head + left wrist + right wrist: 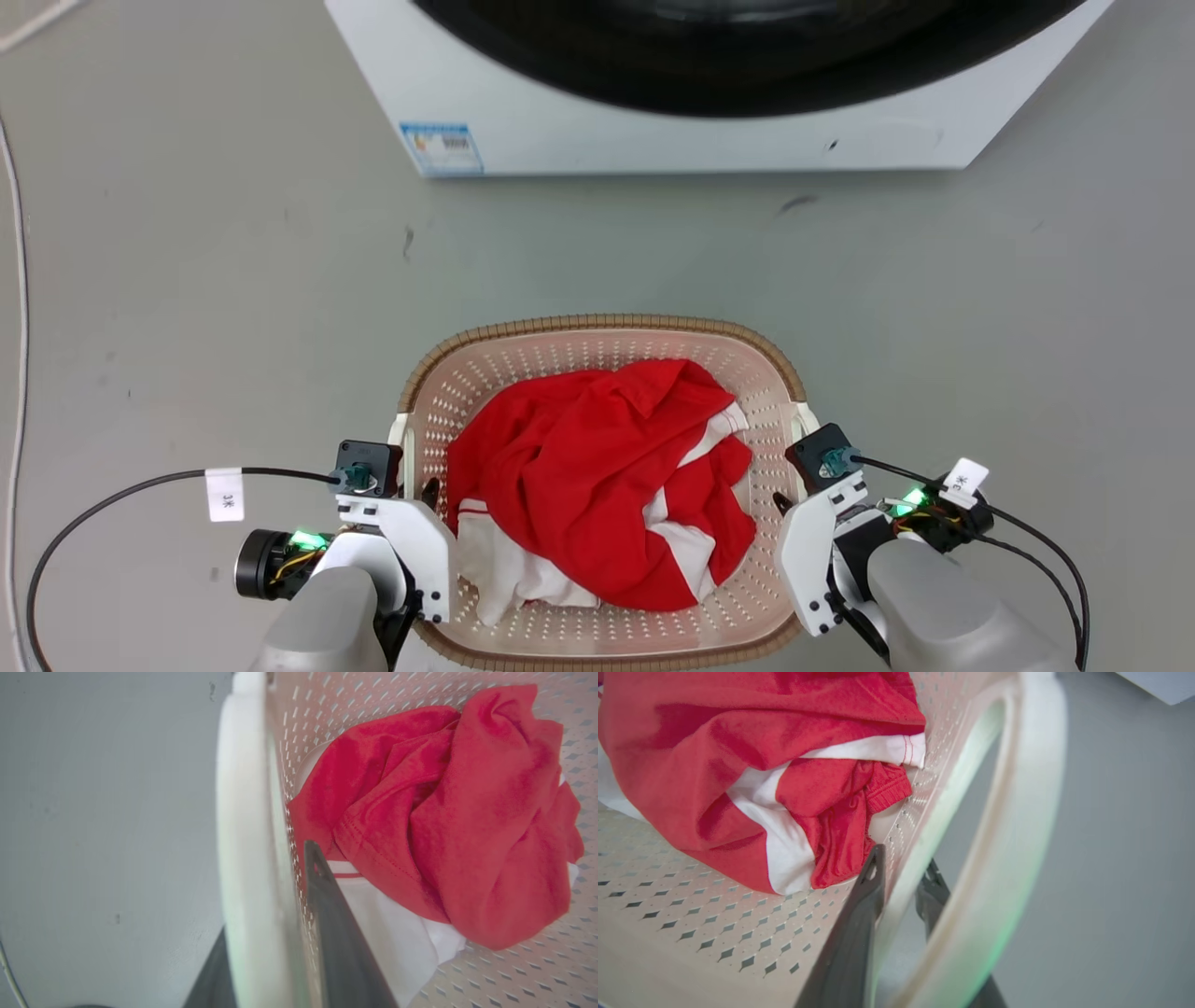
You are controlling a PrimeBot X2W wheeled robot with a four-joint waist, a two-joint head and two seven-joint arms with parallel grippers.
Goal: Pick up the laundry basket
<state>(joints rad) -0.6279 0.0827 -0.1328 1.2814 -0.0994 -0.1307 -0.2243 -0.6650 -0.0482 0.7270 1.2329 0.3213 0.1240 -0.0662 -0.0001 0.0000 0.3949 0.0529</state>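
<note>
Our right gripper (903, 858) clamped on a side wall of the laundry basket (607, 324), our left gripper (266, 896) straddling the opposite wall and white handle (238, 812), its squeeze we cannot tell, red-and-white clothes (579, 476) inside, grey floor (233, 280) around, washing machine (700, 140) beyond.

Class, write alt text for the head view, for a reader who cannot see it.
Seen from above: a cream laundry basket of red and white clothes, grey floor around it, a white washing machine beyond. The left gripper and right gripper each straddle one side wall.
</note>
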